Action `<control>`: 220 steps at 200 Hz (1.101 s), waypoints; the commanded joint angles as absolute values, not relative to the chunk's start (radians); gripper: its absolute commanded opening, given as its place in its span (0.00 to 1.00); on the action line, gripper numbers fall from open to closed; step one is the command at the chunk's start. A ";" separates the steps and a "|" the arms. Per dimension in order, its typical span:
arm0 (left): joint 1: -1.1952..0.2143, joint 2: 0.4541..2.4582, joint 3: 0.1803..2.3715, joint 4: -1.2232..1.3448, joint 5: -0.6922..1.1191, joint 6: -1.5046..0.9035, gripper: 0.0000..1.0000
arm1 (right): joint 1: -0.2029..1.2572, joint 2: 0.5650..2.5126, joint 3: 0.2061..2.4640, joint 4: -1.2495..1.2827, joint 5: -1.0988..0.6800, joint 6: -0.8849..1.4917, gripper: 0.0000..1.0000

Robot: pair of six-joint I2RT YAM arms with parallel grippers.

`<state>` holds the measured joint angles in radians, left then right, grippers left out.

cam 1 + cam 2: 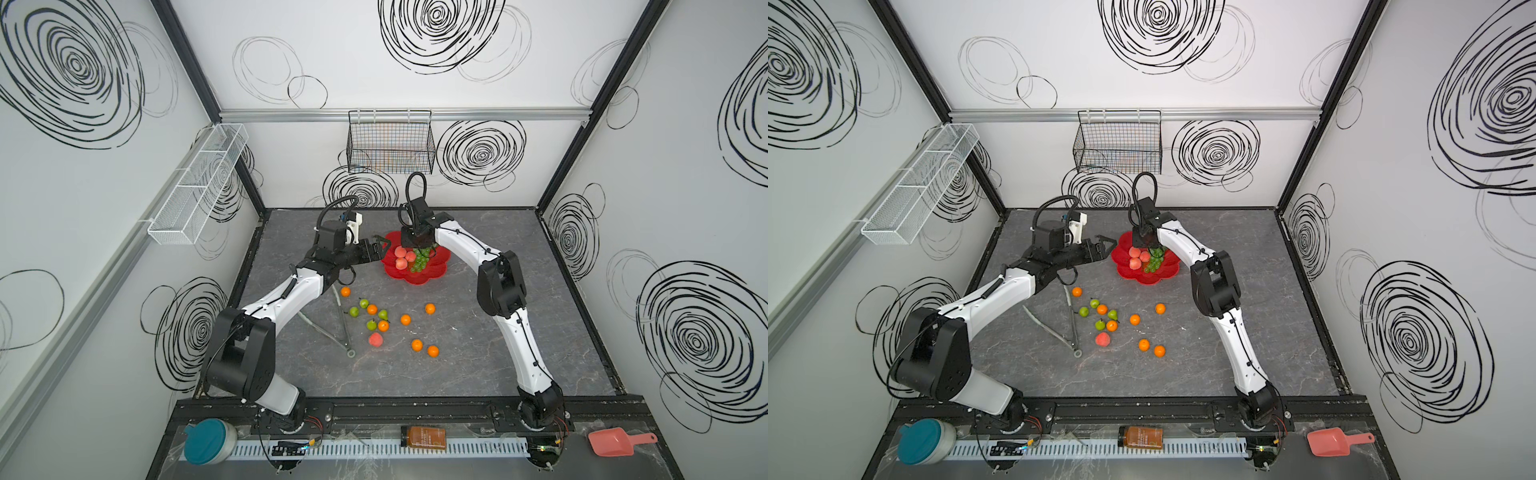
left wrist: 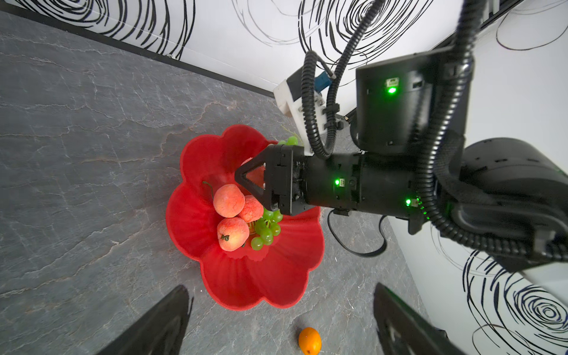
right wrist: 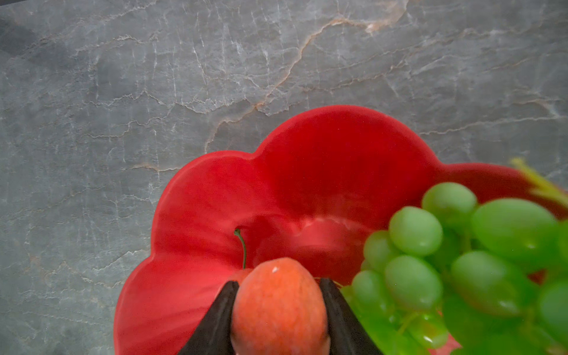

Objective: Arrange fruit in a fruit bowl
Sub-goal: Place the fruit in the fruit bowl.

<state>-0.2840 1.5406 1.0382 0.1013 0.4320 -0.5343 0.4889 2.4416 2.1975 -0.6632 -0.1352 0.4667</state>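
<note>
In both top views the fruit bowl (image 1: pixel 415 277) (image 1: pixel 1144 277), glossy red with a rim like flower petals, stands on the grey table (image 1: pixel 478 365) toward the back wall. In it lie pink-red peaches (image 1: pixel 401 262) and green grapes (image 1: pixel 420 262). Orange tangerines (image 1: pixel 405 319), small green pears (image 1: pixel 371 325) and a loose peach (image 1: pixel 375 340) are scattered on the table nearer the arm bases, beside metal tongs (image 1: pixel 343 322). The left gripper (image 1: pixel 385 247) is just beside the bowl's rim, its jaws spread. The right gripper (image 1: pixel 414 248) points down into the bowl.

In the left wrist view three peaches (image 2: pixel 229 200) touch each other in the bowl's middle, with the grapes (image 2: pixel 266 230) against them. The left gripper's fingers (image 2: pixel 166 319) stand wide apart.

In the right wrist view the right gripper pinches the held peach (image 3: pixel 278 307), matte orange-pink, low over the bowl's inside (image 3: pixel 338 159). The grapes (image 3: pixel 415 233) are just beside it.
</note>
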 commanded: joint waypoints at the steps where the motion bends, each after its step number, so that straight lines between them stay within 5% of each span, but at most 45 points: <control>1: -0.281 1.517 1.018 0.135 0.414 -0.519 0.96 | 0.482 2.464 2.233 -0.681 -0.145 0.450 0.43; 220: -0.340 1.377 1.002 0.049 0.289 -0.448 0.96 | 0.466 2.316 2.236 -0.717 -0.162 0.428 0.56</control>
